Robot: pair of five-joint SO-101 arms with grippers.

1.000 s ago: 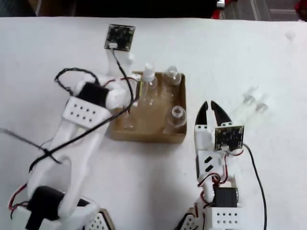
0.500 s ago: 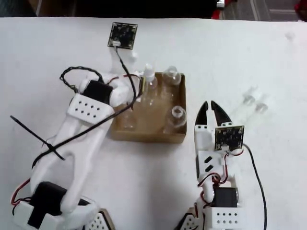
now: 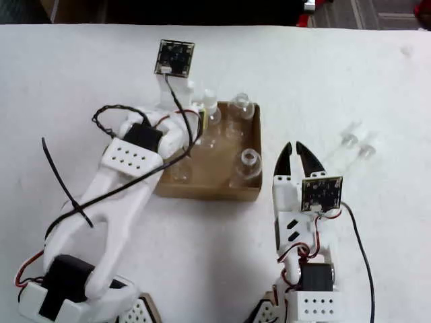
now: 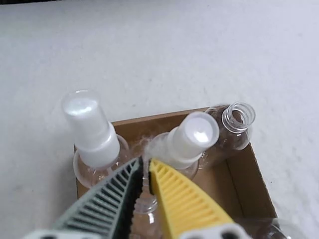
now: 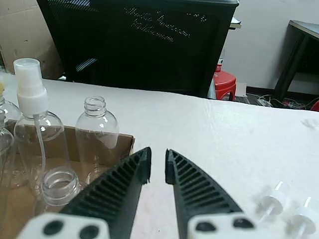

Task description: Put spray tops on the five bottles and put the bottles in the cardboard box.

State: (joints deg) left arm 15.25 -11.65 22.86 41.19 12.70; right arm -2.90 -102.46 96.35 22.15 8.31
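My right gripper lies at lower right of the high view, black jaws slightly apart and empty, just right of the shallow brown cardboard box at centre. Two loose clear spray tops lie farther right on the white table. My left gripper hangs over the box's upper left, grey and yellow jaws nearly together and gripping nothing, by two white-capped clear bottles and an open-necked clear bottle standing inside.

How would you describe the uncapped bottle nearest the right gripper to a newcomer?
Start at the cardboard box. In its corner nearest the right gripper stands a clear bottle. Its neck is open, unlike the capped bottles across the box.
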